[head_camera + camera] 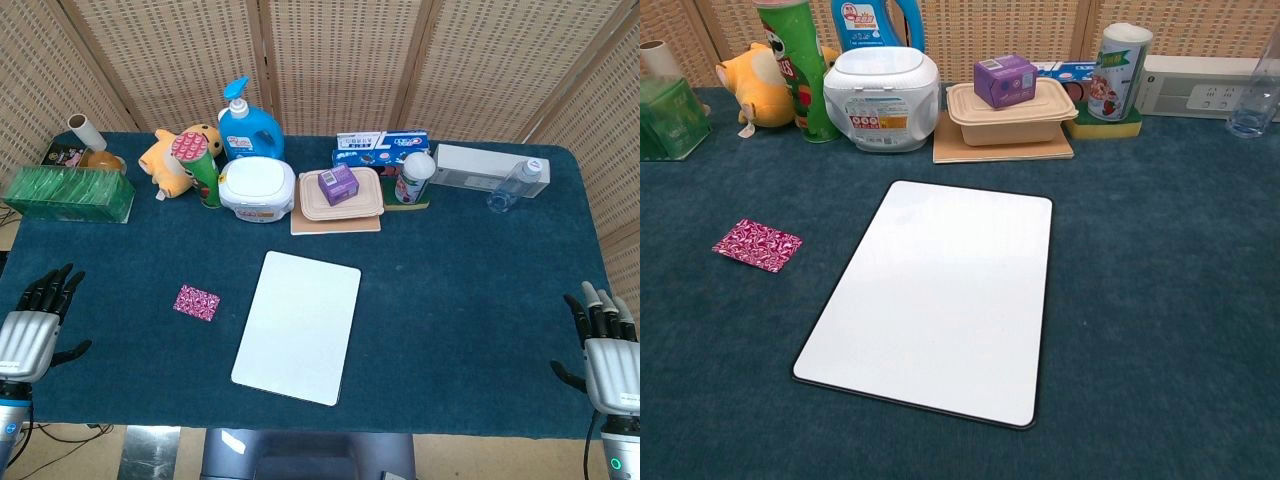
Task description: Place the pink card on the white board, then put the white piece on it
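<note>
Hands, left [35,330] and right [605,345], are being held open and empty. Pink card [196,302] is lying at nine o'clock of the white board [298,325]; thinness is risking a slipped pinch

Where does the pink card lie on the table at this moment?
The pink card lies flat on the blue cloth just left of the white board, apart from it, in both views; the left hand is the nearer hand.

Even, bright, diffuse light fills both views, sharp throughout. The white board [935,300] shows a faint pale sheen near its far left corner; objects behind it cast only soft, short shadows on the worktop [1160,280].
</note>
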Robot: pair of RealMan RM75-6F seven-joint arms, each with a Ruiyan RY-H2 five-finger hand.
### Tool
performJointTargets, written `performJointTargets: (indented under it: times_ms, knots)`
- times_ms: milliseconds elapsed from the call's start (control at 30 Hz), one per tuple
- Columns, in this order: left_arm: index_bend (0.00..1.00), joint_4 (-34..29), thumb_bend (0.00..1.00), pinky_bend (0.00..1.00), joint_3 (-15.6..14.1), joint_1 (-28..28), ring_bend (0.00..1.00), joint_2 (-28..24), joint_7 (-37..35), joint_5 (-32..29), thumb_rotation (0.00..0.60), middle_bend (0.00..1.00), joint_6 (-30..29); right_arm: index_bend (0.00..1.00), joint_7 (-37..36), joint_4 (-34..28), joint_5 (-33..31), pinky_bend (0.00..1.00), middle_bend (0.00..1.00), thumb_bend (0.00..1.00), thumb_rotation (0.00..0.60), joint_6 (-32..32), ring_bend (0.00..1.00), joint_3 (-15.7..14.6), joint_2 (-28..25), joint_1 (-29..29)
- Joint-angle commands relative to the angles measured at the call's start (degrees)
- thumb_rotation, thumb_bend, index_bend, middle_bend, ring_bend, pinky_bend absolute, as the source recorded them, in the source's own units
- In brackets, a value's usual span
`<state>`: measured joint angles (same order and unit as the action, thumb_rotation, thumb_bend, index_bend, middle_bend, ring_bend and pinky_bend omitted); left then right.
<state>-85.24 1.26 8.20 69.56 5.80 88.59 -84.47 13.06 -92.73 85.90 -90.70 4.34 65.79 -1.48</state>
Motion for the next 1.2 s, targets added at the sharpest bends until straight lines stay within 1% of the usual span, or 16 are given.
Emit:
performJointTargets:
  times_ms: [33, 133, 200, 333, 500, 567, 633, 667, 733, 867, 967, 1100, 1200]
  knots:
    - [0.0, -0.16, 0.05, 0.1, -0.15, -0.14, 0.0, -0.09, 0.02, 0.12, 0.6, 0.0, -0.08, 0.09, 1.47, 0.41, -0.61, 0.0, 0.0, 0.0, 0.6, -1.54, 0.0, 0.76, 1.04, 0.61]
    - [0.0, -0.83, 0.05, 0.07, -0.85, 0.03, 0.0, -0.79, -0.18, 0.59, 0.6, 0.0, 0.84, 0.06, 1.34, -0.37, -1.77, 0.0, 0.0, 0.0, 0.6, -0.95, 0.0, 0.75, 0.91, 0.9]
    - [0.0, -1.39, 0.05, 0.06, -1.2, 0.74, 0.0, -1.3, -0.8, 1.14, 0.6, 0.0, 2.12, 0.06, 0.55, -1.23, -2.42, 0.0, 0.0, 0.0, 0.6, 0.07, 0.0, 0.67, 0.05, 0.86]
    - [0.0, -3.3, 0.05, 0.06, -0.71, 3.26, 0.0, -2.19, -0.7, 1.45, 0.6, 0.0, 5.53, 0.06, -0.06, -1.99, -2.88, 0.0, 0.0, 0.0, 0.6, 0.89, 0.0, 0.66, -0.8, 0.79]
    - [0.0, -9.22, 0.06, 0.06, 1.23, 9.52, 0.0, -4.69, 5.75, -0.04, 0.6, 0.0, 14.57, 0.06, -0.87, -2.91, -3.02, 0.0, 0.0, 0.0, 0.6, 1.67, 0.0, 0.44, -1.83, 0.79]
    - [0.0, -11.89, 0.07, 0.06, 2.46, 12.92, 0.0, -5.04, 11.05, -2.85, 0.6, 0.0, 20.15, 0.06, -1.3, -3.19, -3.11, 0.0, 0.0, 0.0, 0.6, 1.75, 0.0, 0.48, -2.2, 0.84]
    - [0.0, -13.14, 0.07, 0.06, 3.23, 14.41, 0.0, -4.89, 14.19, -5.4, 0.6, 0.0, 22.64, 0.06, -1.51, -3.34, -3.08, 0.0, 0.0, 0.0, 0.6, 1.81, 0.0, 0.45, -2.38, 0.87]
    - [0.0, -13.55, 0.07, 0.06, 3.94, 15.98, 0.0, -4.05, 16.85, -7.4, 0.6, 0.0, 24.8, 0.06, -1.8, -3.47, -2.91, 0.0, 0.0, 0.0, 0.6, 1.75, 0.0, 0.42, -2.52, 0.89]
    - [0.0, -13.8, 0.07, 0.06, 4.83, 17.55, 0.0, -2.7, 19.61, -10.57, 0.6, 0.0, 26.75, 0.06, -2.1, -3.53, -2.73, 0.0, 0.0, 0.0, 0.6, 1.7, 0.0, 0.37, -2.69, 0.93]
    - [0.09, -12.26, 0.08, 0.06, 6.24, 20.32, 0.0, 1.27, 24.1, -15.27, 0.6, 0.0, 28.25, 0.06, -2.69, -3.47, -2.76, 0.0, 0.0, 0.0, 0.6, 2.22, 0.0, 0.29, -2.95, 0.82]
    - [0.1, -11.34, 0.08, 0.06, 6.38, 21.31, 0.0, 2.95, 26.13, -17.42, 0.6, 0.0, 28.56, 0.06, -3.0, -3.52, -2.89, 0.0, 0.0, 0.0, 0.6, 2.59, 0.0, 0.27, -3.16, 0.73]
    - [0.17, -9.25, 0.08, 0.06, 6.1, 23.14, 0.0, 5.97, 29.54, -20.84, 0.6, 0.0, 29.6, 0.06, -3.65, -3.62, -3.0, 0.0, 0.0, 0.0, 0.6, 3.16, 0.0, 0.21, -3.61, 0.59]
    - [0.18, -7.98, 0.09, 0.06, 5.88, 24.04, 0.0, 7.53, 31.16, -22.73, 0.6, 0.0, 29.61, 0.06, -3.97, -3.75, -3.04, 0.0, 0.0, 0.0, 0.6, 3.15, 0.0, 0.25, -3.84, 0.63]
